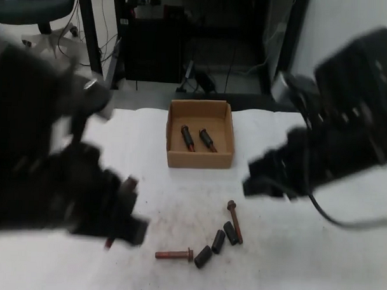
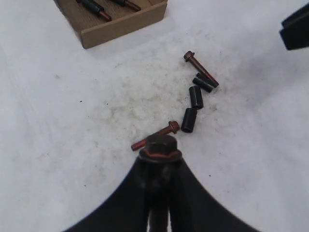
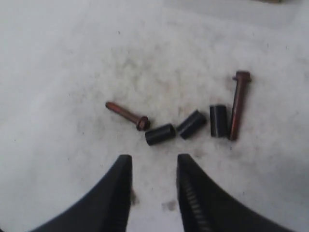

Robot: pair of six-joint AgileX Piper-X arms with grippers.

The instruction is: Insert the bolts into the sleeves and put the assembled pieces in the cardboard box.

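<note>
Step in hand, judged from the layout: a third insertion. Two assembled pieces [image 1: 188,138] already lie side by side in the cardboard box [image 1: 199,161]. Three sleeves [image 3: 191,124] and two loose bolts [image 3: 126,115] lie clustered on the bench [image 1: 316,264], on the arms' side of the box. The left gripper [image 2: 159,166] is clamped on a held bolt [image 2: 160,148], whose hex head stands proud of the fingertips and faces out toward the cluster. Its shank runs back between the fingers. The right gripper [image 3: 153,176] hovers over the bench with its fingers parted and nothing between them, aimed just short of the nearest sleeve [image 3: 160,134]. That sleeve lies on its side just beside the head of one loose bolt. The next move probably falls to the right gripper: come down, close across that sleeve's body without nudging the bolt beside it, then lift it so the bore faces the held bolt. The insertion calls for the two axes to line up, and the end of the held bolt seen free here is the head. In the high view the left arm sits low near the cluster, the right arm on the opposite side — both apart from the box.
</note>
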